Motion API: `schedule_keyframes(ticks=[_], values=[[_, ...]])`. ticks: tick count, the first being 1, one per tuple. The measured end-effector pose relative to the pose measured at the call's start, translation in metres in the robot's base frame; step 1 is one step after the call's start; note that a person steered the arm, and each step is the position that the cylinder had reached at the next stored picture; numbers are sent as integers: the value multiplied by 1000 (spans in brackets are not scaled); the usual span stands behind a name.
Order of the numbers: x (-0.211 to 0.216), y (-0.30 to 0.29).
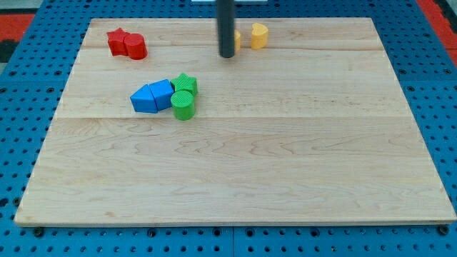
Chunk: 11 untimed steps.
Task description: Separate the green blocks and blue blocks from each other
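Single camera view of a pale wooden board (285, 178) on a blue perforated base (21, 143). My tip (227, 54), the lower end of a straight dark rod, rests on the board near the view's top; it carries nothing and touches no block. Well below the tip and to its left in the view lies the task cluster: a blue triangular block (145, 99) and a blue angular block (163, 93) side by side, with a green star-shaped block (186, 83) and a green cylindrical block (183, 105) touching or nearly touching their right side. The cluster's long axis runs roughly along the view's left–right, blues at the left end, greens at the right; the triangular block's point faces the view's left. A yellow heart-shaped block (259, 35) stands just right of the tip, a second yellow block (237, 37) partly hidden behind the rod, and two red blocks (126, 43) well to its left. Judged stage: approach, separation not begun. The next move calls for bringing the tip down to the blue–green seam and pushing one colour away across the cluster's axis.
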State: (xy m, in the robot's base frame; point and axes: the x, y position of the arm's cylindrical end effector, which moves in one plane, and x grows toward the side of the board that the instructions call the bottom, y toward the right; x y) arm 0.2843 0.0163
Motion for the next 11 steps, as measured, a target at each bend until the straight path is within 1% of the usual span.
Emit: schedule_keyframes(ticks=[1, 2, 3, 4, 5, 6, 7, 8, 9, 10, 11], values=[[10, -11], [14, -60], [-16, -37], [8, -51], [57, -88], [113, -104], [146, -107], [163, -103], [211, -111], [206, -114], [203, -164]])
